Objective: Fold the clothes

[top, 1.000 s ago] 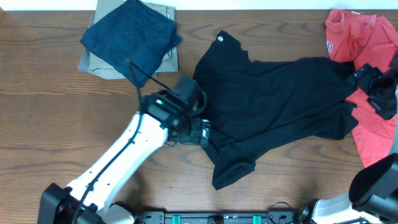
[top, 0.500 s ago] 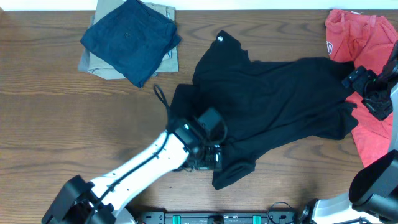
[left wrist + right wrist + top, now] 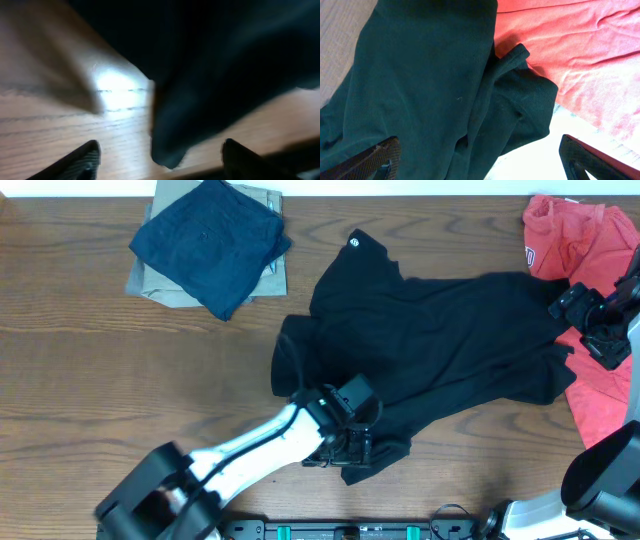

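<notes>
The clothes, a black T-shirt point(image 3: 440, 340), lie crumpled across the middle of the table, with a small round white mark point(image 3: 354, 242) near the collar. My left gripper point(image 3: 352, 448) hovers low over the shirt's near-left corner. In the left wrist view this gripper point(image 3: 160, 146) is open, and a tip of black fabric point(image 3: 172, 145) hangs between its two fingers without being pinched. My right gripper point(image 3: 597, 330) is over the shirt's right edge. It stands wide open point(image 3: 480, 141) above a bunched fold of the shirt point(image 3: 515, 95), holding nothing.
A navy folded garment point(image 3: 210, 242) rests on a light grey folded one point(image 3: 155, 285) at the back left. A red garment point(image 3: 590, 250) lies at the right, partly under the shirt's edge point(image 3: 580, 50). Bare wood table point(image 3: 100, 390) shows at the left.
My left arm has swung along the shirt's left edge toward the table's front, down to the near corner, and its jaws have narrowed somewhat. The right gripper has barely shifted.
</notes>
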